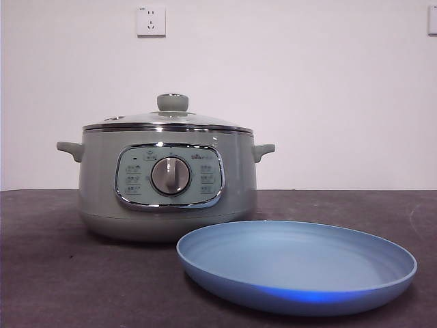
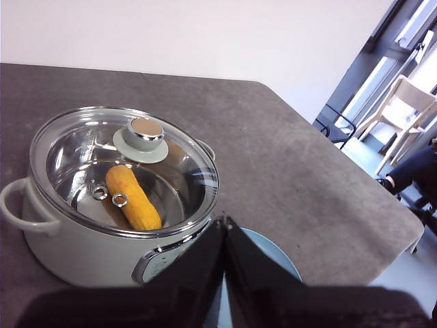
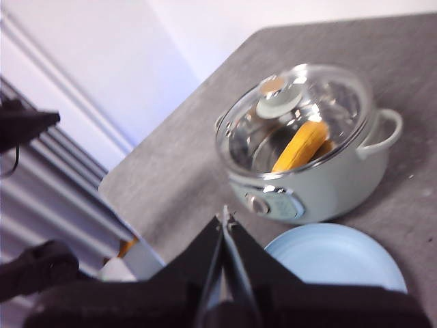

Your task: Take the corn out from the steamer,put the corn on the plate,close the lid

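The sage-green steamer [image 1: 167,184] stands on the dark table with its glass lid [image 1: 171,117] closed on top. Through the lid I see the yellow-orange corn [image 2: 133,198] lying inside the pot; the right wrist view shows the corn [image 3: 300,145] too. The light-blue plate [image 1: 297,266] lies empty in front of the steamer and to its right. My left gripper [image 2: 224,222] hovers high above the plate's side of the steamer, jaws shut and empty. Also shut and empty, my right gripper [image 3: 224,215] hangs well above the table, away from the pot. Neither arm shows in the front view.
The table's far edge and corner [image 2: 410,236] lie beyond the steamer, with chairs and a window behind. A wall socket [image 1: 151,20] sits on the white wall behind.
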`<state>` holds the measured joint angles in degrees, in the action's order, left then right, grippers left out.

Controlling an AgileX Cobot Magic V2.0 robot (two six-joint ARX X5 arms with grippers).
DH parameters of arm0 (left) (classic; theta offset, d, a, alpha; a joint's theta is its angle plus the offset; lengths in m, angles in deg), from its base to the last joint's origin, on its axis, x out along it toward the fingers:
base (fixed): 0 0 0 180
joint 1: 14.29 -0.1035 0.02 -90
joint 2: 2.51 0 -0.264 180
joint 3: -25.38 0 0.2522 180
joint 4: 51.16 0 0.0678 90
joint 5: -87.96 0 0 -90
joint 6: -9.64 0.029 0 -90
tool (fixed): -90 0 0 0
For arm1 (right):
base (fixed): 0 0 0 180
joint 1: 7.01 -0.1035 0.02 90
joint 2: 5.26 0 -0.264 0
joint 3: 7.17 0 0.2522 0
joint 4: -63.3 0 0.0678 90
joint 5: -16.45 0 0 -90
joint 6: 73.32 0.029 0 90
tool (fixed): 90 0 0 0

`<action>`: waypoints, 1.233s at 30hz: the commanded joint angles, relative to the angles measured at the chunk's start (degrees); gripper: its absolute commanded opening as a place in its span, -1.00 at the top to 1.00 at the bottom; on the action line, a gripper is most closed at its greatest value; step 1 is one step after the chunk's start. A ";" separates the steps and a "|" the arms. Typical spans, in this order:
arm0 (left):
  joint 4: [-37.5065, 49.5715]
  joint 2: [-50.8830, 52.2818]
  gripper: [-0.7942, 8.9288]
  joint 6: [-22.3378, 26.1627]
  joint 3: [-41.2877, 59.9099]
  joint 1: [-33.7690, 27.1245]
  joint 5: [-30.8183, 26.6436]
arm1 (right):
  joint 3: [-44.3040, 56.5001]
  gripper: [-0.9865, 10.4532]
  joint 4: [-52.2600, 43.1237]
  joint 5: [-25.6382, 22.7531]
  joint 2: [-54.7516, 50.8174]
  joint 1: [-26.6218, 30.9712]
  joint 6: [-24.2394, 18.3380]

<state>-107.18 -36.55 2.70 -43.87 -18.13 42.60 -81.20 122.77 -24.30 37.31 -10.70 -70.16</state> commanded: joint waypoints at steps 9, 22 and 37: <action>0.22 -0.55 0.49 2.45 -0.83 0.48 0.48 | -0.09 0.14 -0.44 -0.09 1.42 -1.42 -1.55; 0.81 -2.38 -0.35 2.08 -0.83 0.52 5.18 | -0.09 -0.17 -0.39 -0.09 1.42 -1.42 -1.55; 20.63 -16.74 -0.35 -1.05 -0.87 6.49 3.15 | -0.09 -0.17 -0.39 -0.15 1.42 -1.42 -1.55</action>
<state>-88.04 -53.07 2.88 -44.72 -12.03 46.01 -81.20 122.62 -24.50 38.80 -11.94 -71.40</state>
